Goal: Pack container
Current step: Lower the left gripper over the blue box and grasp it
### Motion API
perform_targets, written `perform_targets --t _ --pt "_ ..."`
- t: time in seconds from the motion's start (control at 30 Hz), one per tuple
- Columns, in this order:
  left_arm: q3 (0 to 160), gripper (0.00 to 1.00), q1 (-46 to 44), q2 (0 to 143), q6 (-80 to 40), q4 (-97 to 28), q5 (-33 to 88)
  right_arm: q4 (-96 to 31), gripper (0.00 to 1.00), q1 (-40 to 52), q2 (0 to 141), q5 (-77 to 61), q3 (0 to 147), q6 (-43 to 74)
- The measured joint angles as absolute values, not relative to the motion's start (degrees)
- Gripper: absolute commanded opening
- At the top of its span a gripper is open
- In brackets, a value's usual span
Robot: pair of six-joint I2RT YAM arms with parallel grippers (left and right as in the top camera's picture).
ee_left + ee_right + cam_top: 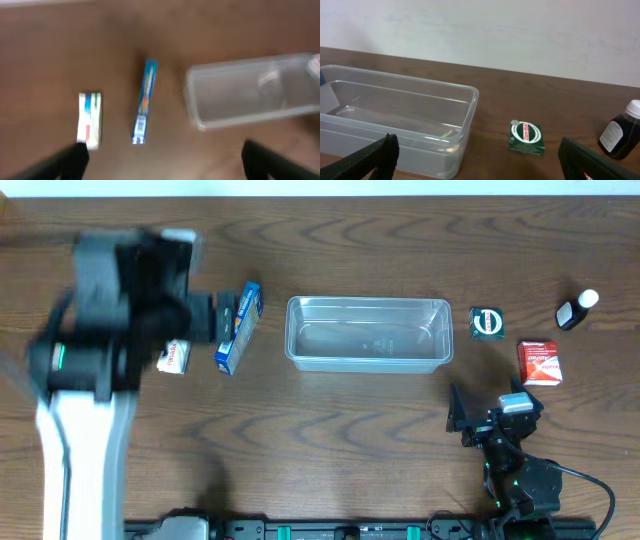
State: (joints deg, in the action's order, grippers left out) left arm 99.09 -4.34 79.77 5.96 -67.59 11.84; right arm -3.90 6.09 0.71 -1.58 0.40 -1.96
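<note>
Left arm [100,350]: black upper housing, blurred in the overhead view, mounted on a white lower link [80,470]. One small green indicator light [57,358] on its side.

Right arm [505,445]: black throughout. Grey block [520,403] at the wrist, green indicator lights [512,478], and a black cable [590,477] looping from the base.

Jaws: black on both arms.

The left arm [90,380] stands raised high on the left, blurred. The left gripper [162,160] points down, jaws spread wide and empty. The right arm [515,475] sits folded low at the near right. The right gripper [480,162] faces forward, jaws wide apart, empty.
</note>
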Motion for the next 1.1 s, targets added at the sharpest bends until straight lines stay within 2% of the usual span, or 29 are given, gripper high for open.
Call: perform_targets --t 0.23,0.53,0.63,0.77,0.97,1.1 --pt "102.67 0.98 -4.34 97.23 6.22 -70.06 11.16 -3.88 0.99 6.09 0.73 -1.56 0.4 -1.96" --pt "102.67 1.0 -4.36 107.74 8.34 -70.08 8.23 -3.88 0.99 6.09 0.73 -1.58 0.4 -1.96" --pt "102.67 0.89 -4.36 108.68 10.37 -69.78 7.9 -3.88 0.99 6.09 0.73 -1.58 0.4 -1.96" --pt "101.65 0.8 -4.36 108.77 12.71 -66.94 7.31 -3.88 0.99 6.09 0.73 -1.56 0.4 -1.96" --pt "93.91 0.79 -4.36 108.81 13.82 -60.86 7.25 -3.88 0.99 6.09 0.73 -1.56 0.4 -1.96" --pt "89.73 0.7 -4.36 108.99 13.98 -57.76 7.22 -3.9 0.99 6.09 0.73 -1.58 0.4 -1.96"
